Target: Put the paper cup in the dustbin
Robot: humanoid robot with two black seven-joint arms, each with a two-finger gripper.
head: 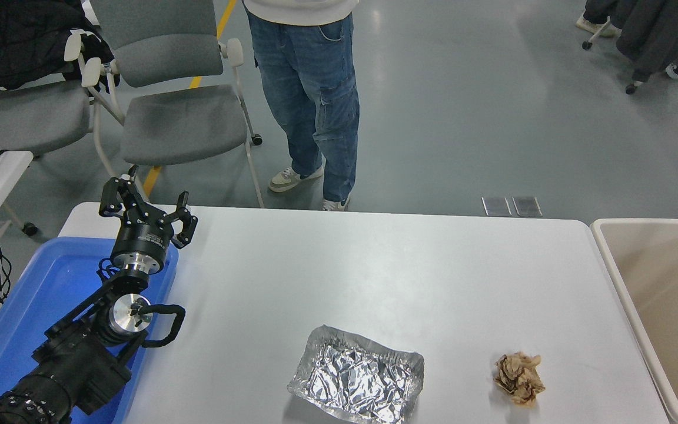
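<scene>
The paper cup is out of view. The beige dustbin (610, 259) stands at the table's right edge, and what shows of its tan inside is bare. My left gripper (146, 203) is parked open and empty at the far left, over the back corner of the blue tray. My right arm and gripper are out of view.
A blue tray (33, 294) lies at the left under my left arm. A crinkled foil tray (356, 383) sits at the front middle, a crumpled brown paper ball (518, 378) to its right. A person in jeans (309, 94) stands behind the table beside grey chairs (180, 118).
</scene>
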